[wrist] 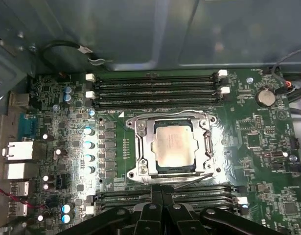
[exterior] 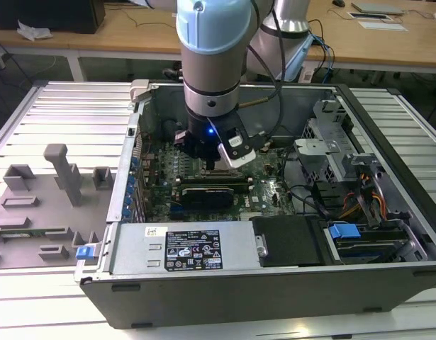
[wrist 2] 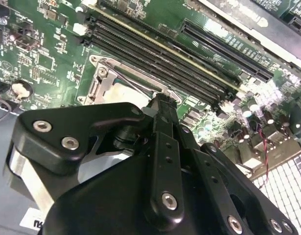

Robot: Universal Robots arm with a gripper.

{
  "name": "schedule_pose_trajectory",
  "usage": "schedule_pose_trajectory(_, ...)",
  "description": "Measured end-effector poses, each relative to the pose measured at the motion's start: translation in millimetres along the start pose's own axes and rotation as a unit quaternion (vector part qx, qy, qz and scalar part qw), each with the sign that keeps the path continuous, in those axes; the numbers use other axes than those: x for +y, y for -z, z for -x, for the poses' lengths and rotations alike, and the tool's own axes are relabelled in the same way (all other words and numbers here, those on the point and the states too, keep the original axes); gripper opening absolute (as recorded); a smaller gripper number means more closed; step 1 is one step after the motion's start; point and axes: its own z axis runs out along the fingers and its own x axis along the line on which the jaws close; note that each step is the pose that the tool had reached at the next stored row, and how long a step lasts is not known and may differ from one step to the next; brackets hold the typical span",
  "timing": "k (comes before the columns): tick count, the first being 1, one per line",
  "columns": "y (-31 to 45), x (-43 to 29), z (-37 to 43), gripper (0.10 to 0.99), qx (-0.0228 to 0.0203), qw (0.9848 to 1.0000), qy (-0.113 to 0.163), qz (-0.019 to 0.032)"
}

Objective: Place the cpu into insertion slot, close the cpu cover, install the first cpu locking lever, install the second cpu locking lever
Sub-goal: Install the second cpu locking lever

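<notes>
In the second wrist view, the gripper (wrist 2: 162, 105) hides most of the cpu (wrist 2: 122, 93).

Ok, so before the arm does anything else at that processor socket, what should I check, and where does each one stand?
1. Small square silvery-grey cpu lies flat in the dark, silver-rimmed insertion slot: ok.
2. Thin silver cpu cover is down, framing the chip: ok.
3. Thin wire locking levers along the cover's edges are latched: cannot tell.
4. Black hand is at the socket's edge, fingers together: ok.
5. Hand is touching a lever: cannot tell.
</notes>
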Motion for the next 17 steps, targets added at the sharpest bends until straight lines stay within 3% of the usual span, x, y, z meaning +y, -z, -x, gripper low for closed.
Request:
schedule_pose_trajectory(12,-18.5,-4.0,-15.0,0.106,0.0006,1.0000,0.000,0.0000)
schedule_pose_trajectory(17,-23.9,-1.4,-16.9,0.106,0.0012,1.0000,0.000,0.0002)
